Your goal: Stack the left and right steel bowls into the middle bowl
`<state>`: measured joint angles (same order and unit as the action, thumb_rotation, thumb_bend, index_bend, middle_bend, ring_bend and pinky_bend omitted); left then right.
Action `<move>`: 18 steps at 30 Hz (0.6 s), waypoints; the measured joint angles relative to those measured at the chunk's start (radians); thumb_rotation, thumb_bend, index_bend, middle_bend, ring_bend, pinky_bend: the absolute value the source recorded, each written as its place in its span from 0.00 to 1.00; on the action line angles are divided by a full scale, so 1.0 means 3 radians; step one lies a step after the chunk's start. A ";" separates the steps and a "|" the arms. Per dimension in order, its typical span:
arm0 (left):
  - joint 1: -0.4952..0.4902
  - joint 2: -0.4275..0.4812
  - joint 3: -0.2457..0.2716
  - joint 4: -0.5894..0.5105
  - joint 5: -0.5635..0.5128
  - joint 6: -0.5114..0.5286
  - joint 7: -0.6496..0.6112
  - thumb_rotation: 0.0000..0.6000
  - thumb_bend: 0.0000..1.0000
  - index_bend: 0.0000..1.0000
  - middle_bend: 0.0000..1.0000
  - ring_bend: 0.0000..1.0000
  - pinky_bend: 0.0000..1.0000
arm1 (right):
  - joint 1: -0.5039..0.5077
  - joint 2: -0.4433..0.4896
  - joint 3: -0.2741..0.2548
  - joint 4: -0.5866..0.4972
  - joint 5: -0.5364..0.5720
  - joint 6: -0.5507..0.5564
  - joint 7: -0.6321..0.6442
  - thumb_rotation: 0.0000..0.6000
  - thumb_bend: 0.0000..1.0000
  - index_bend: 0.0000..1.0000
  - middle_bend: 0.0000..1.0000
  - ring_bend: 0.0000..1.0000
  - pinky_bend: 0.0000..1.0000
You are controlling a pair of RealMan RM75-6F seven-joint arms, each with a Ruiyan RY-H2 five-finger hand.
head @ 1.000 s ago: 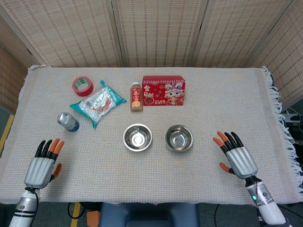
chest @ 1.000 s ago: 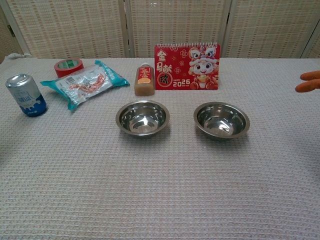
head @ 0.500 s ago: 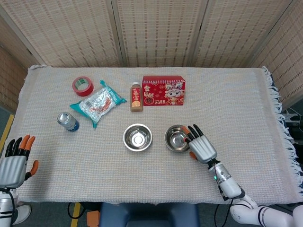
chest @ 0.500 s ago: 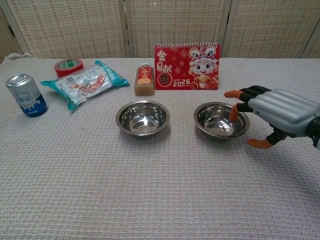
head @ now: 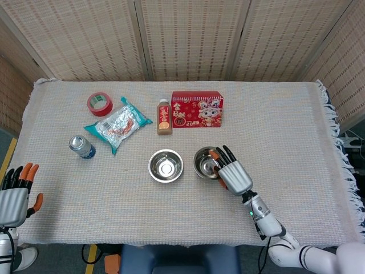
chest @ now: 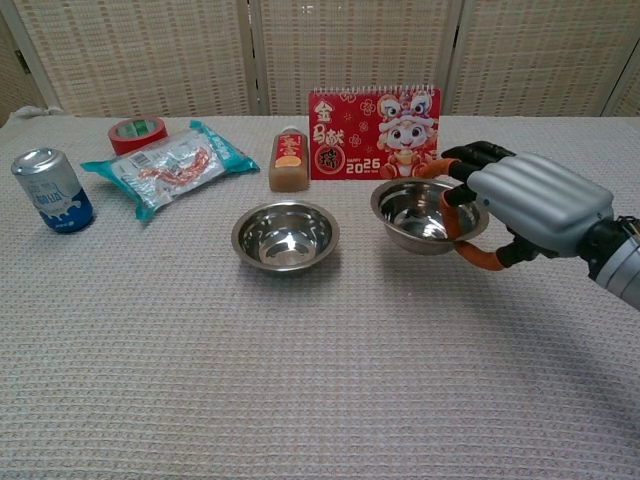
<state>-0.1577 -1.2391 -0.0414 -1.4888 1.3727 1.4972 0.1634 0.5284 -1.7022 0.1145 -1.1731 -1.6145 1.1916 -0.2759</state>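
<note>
Two steel bowls show on the grey cloth. One bowl [head: 165, 165] [chest: 285, 236] sits flat at the centre, with nothing in it. My right hand [head: 232, 176] [chest: 525, 205] grips the rim of the right bowl [head: 204, 162] [chest: 418, 214], fingers inside and thumb under the outer wall. That bowl is raised slightly and tilted, a short gap right of the centre bowl. My left hand [head: 14, 194] hangs at the table's front left corner, fingers apart and holding nothing; the chest view does not show it.
Behind the bowls stand a red 2026 calendar [head: 197, 109] [chest: 374, 133] and a small brown bottle [head: 164, 116] [chest: 286, 159]. To the left lie a snack packet [head: 117, 124] [chest: 166, 166], a red tape roll [head: 99, 104] [chest: 137, 133] and a blue can [head: 82, 146] [chest: 51, 190].
My right hand came in from the right, closed on the right bowl's rim and moved it up and leftward. My left hand drew back to the front left corner.
</note>
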 measured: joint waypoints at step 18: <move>0.0046 0.0109 -0.0033 -0.0065 0.0027 -0.0100 -0.0164 1.00 0.45 0.00 0.00 0.00 0.02 | 0.0802 -0.0580 0.0412 0.0081 0.0163 -0.0509 -0.0273 1.00 0.45 0.49 0.13 0.00 0.00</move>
<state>-0.1438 -1.2064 -0.0512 -1.5083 1.3810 1.4673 0.1141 0.7691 -1.8761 0.2380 -1.1488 -1.5657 1.0390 -0.3577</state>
